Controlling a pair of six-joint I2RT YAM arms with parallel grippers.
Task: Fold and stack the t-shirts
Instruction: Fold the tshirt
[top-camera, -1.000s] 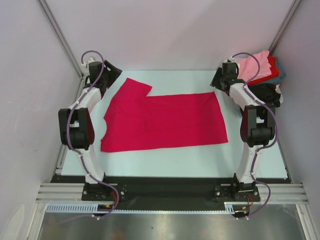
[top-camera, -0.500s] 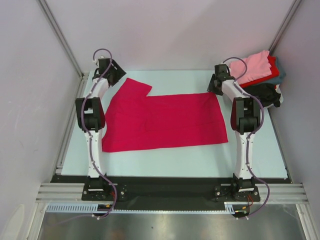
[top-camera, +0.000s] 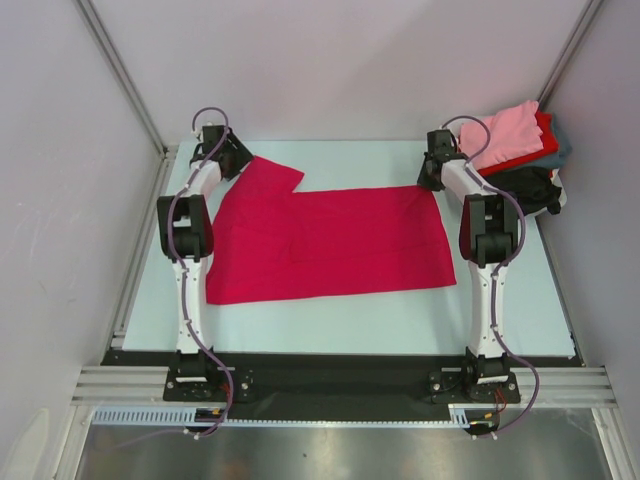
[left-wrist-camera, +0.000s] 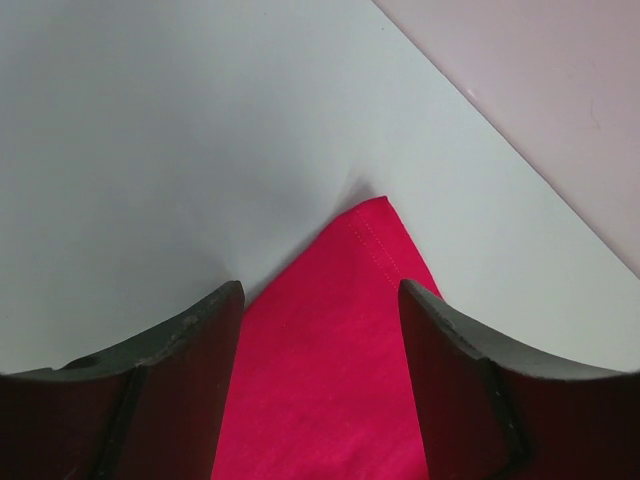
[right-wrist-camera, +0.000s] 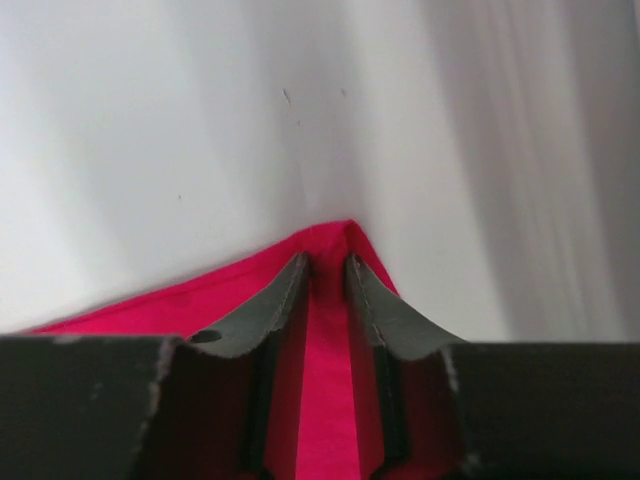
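A crimson-magenta t-shirt (top-camera: 330, 240) lies spread flat on the pale table (top-camera: 330, 320). My left gripper (top-camera: 228, 158) is at the shirt's far left corner. In the left wrist view it (left-wrist-camera: 320, 290) stands open, one finger on each side of the pointed cloth corner (left-wrist-camera: 350, 300). My right gripper (top-camera: 432, 172) is at the far right corner. There the right wrist view shows it (right-wrist-camera: 327, 262) with jaws drawn close together and a ridge of the crimson cloth (right-wrist-camera: 150, 305) pinched between them.
A pile of other t-shirts sits at the far right corner: light pink (top-camera: 505, 130) on top, red (top-camera: 543, 130), grey-teal (top-camera: 562, 148) and black (top-camera: 530, 185) below. White walls and metal frame posts close in the back and both sides.
Both arms have stretched out towards the far corners of the crimson shirt. The right jaws have narrowed onto the corner cloth. The left jaws have narrowed only a little.
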